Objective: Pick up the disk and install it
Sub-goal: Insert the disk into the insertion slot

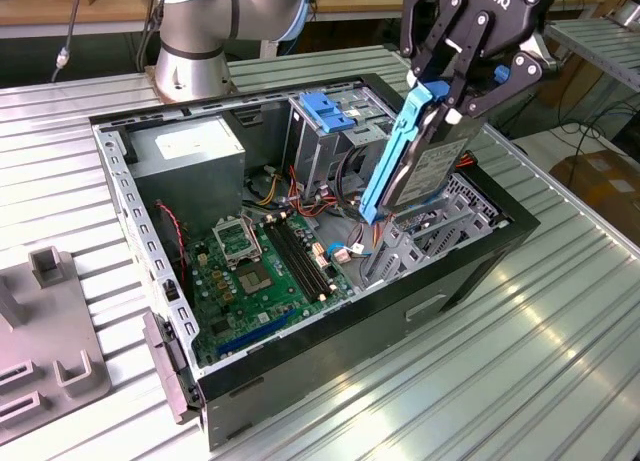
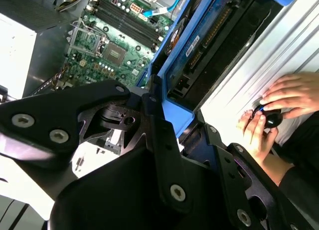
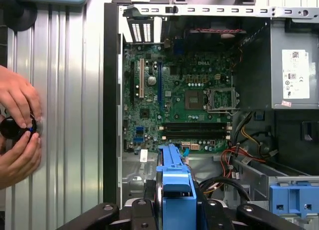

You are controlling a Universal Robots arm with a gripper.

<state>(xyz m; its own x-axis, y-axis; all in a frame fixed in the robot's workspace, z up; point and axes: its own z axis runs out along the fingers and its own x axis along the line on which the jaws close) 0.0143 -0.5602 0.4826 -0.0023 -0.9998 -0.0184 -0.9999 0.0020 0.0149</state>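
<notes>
1. Gripper point(image 1: 447, 99) pinches the upper end of the disk point(image 1: 428, 169), clamped on its blue carrier frame.
2. Disk hangs tilted above the open computer case point(image 1: 330, 361), towards the exterior view's right; contact with the case cannot be told.
3. Case sits on the ribbed desk point(image 1: 540, 361).
4. A person's hands point(image 3: 17, 98) hold a small black object beside the case.

Both wrist views above motherboard point(image 2: 115, 51) point(image 3: 172, 108)
</notes>
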